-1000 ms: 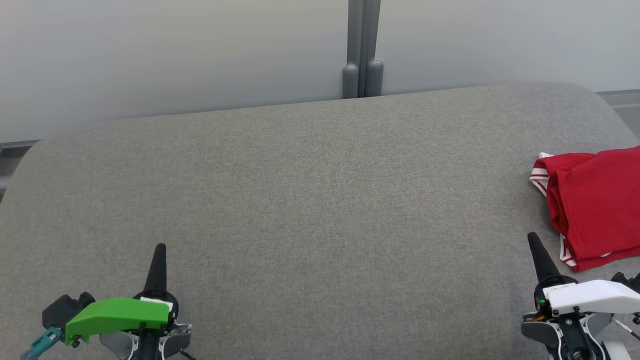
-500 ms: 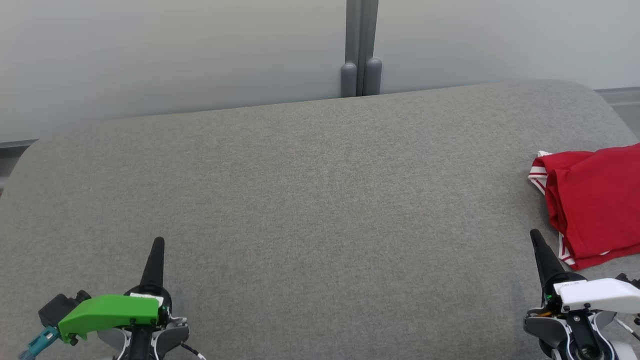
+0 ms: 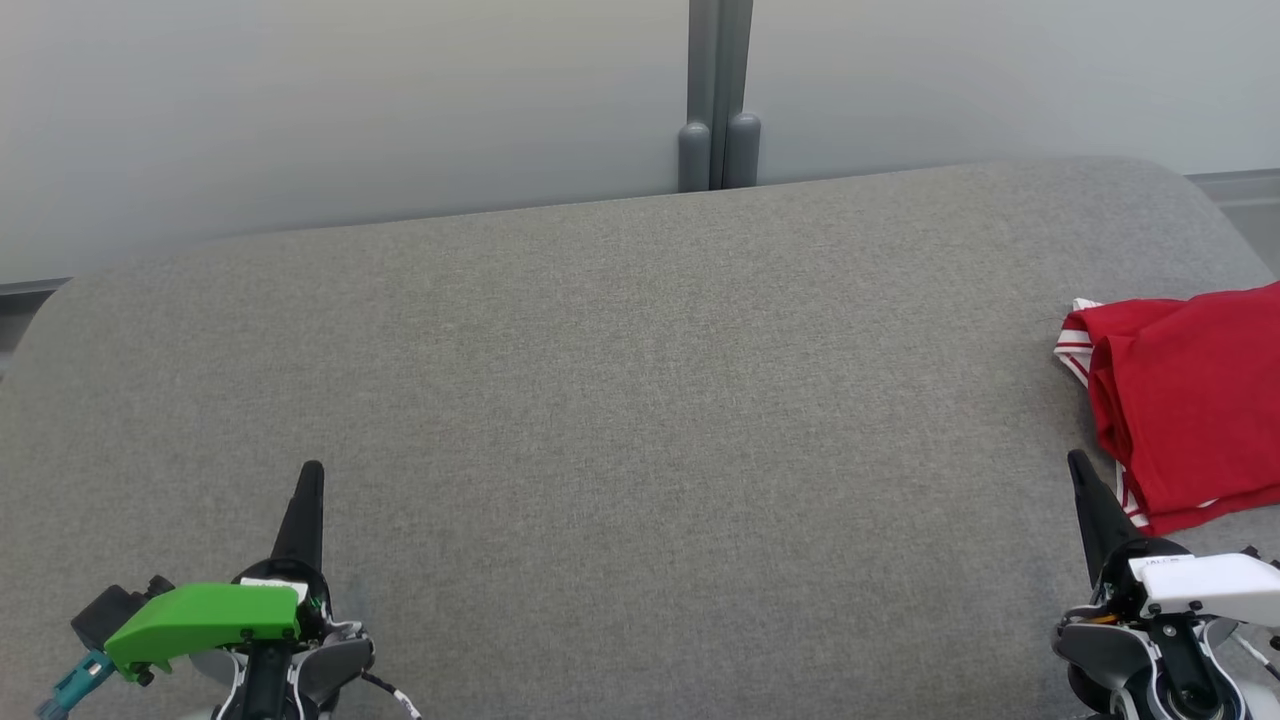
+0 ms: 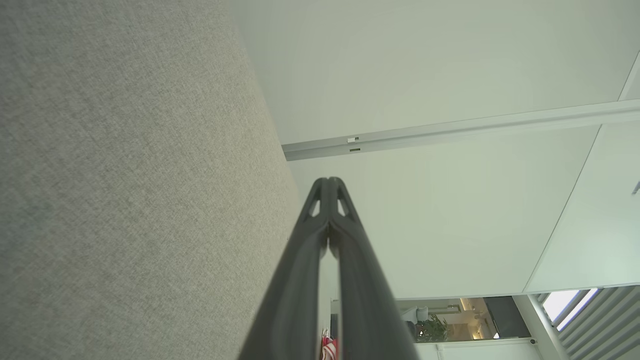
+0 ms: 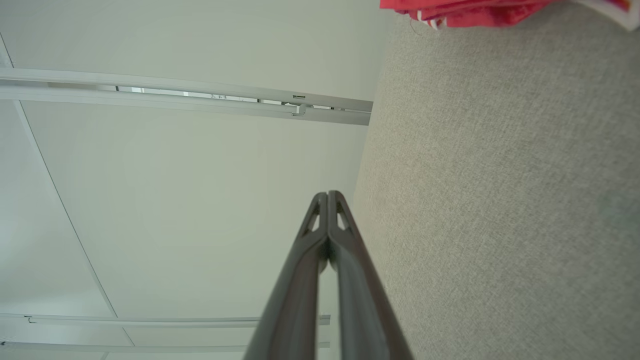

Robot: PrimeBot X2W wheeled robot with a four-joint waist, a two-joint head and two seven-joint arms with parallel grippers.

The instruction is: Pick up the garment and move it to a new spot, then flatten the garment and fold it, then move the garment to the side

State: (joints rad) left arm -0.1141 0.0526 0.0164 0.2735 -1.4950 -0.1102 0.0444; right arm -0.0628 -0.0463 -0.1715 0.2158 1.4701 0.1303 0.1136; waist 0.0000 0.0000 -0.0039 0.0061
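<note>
On the cushion (image 3: 600, 400) lies the garment (image 3: 1195, 400), clearest in head view; left pincer (image 4: 328, 180) and right pincer (image 5: 327, 194) are clenched empty.

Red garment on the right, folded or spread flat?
Folded over, loosely: the red garment shows stacked layers and doubled striped edges.

garment (image 3: 1190, 405) on cushion (image 3: 640, 400), far rt edge, just ahead of rt tool (image 3: 1076, 460); l tool (image 3: 312, 468) at near left
</note>
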